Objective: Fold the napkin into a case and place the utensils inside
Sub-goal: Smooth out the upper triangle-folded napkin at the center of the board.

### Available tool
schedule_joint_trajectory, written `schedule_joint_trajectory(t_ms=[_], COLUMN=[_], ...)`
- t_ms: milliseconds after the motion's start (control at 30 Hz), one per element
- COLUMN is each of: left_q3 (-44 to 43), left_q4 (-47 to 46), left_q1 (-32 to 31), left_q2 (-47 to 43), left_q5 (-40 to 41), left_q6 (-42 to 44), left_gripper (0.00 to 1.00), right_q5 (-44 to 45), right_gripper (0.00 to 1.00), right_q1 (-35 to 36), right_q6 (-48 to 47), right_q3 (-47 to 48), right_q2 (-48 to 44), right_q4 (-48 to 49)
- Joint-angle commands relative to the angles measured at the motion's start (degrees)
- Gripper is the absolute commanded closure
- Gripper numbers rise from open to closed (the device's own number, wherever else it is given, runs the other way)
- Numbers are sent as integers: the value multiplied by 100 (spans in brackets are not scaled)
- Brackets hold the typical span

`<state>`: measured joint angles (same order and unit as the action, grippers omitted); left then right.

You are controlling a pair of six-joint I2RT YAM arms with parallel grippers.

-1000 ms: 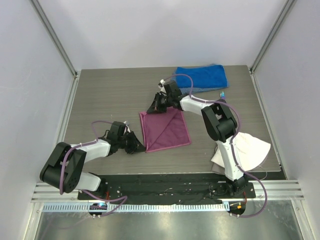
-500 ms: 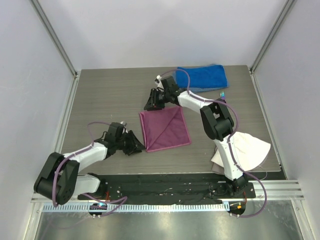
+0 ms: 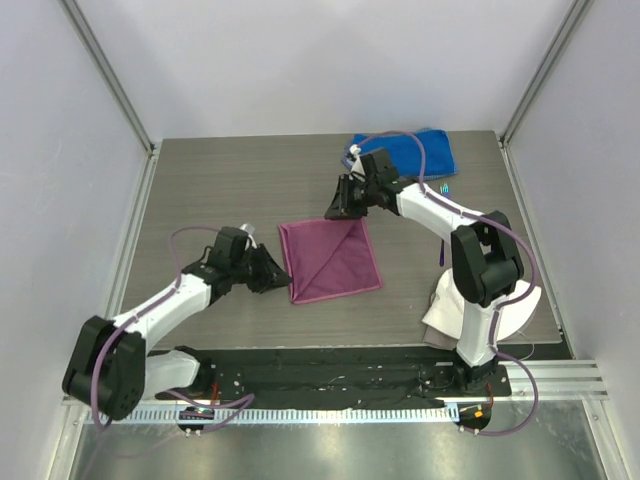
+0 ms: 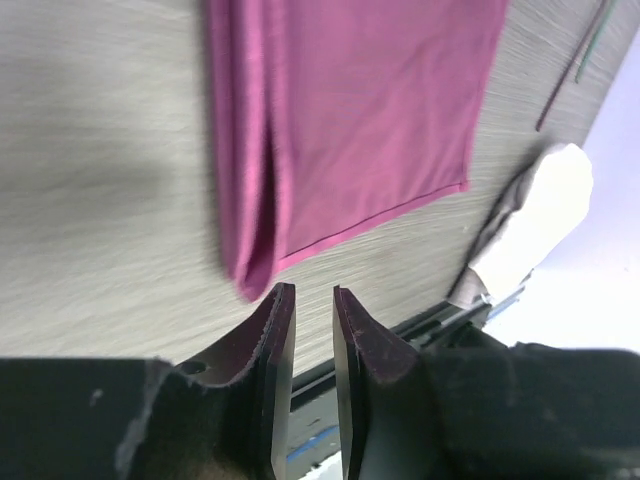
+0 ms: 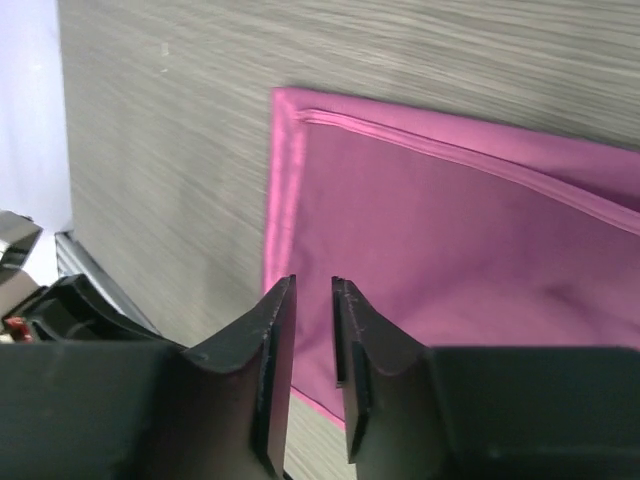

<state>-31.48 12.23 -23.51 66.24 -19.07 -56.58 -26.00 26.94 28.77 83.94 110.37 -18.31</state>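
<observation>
The magenta napkin (image 3: pixel 330 260) lies flat mid-table, folded into a rough square with a diagonal crease. My left gripper (image 3: pixel 277 275) hovers just off its lower left corner, jaws slightly apart and empty; in the left wrist view (image 4: pixel 313 290) the doubled napkin edge (image 4: pixel 250 200) lies just beyond the tips. My right gripper (image 3: pixel 341 206) is above the napkin's far edge, jaws slightly apart and empty, over the cloth (image 5: pixel 450 230) in its wrist view (image 5: pixel 313 282). The teal fork (image 3: pixel 445 188) and the spoon's thin dark handle (image 3: pixel 441 252) lie right of the napkin.
A thick blue towel (image 3: pixel 405 155) lies at the back right. A white cloth (image 3: pixel 490 300) lies at the front right by the right arm's base and shows in the left wrist view (image 4: pixel 530 220). Grey walls enclose the table.
My right gripper has moved from the napkin's far left corner to the right, along its far edge. My left gripper has shifted slightly up away from the near left corner. The napkin lies unchanged.
</observation>
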Motion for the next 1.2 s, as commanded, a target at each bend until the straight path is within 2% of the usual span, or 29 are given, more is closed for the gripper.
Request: schedule_joint_trajectory(t_ms=[0,167,333,833,1000,1167], left_q3=[-533,-815,-807,-156,-331,-919], left_q4=[-379,-844,-880,-1065,-811,-258], left_q1=[-215,-321,-330,-330,-321,-304], left_q2=[644,1558,1884,1963,1744,1446], left_q5=[-457,-712,-589,-273,-211,-45], left_q6=[120,103,269,367,481,604], left_gripper=[75,73,73,72,63,59], right_q5=[236,166,25,183,174,60], right_gripper=[75,77,78,79,79,78], right_q1=[-320,-716,-839,-901,-892,-892], right_q6=[-241,-381,-373,-170,-223,-162], right_q3=[-343,-370,-273,430,527,702], right_q2=[-121,107,397,1285,1330,1321], right_q4=[108,134,345,433,363,319])
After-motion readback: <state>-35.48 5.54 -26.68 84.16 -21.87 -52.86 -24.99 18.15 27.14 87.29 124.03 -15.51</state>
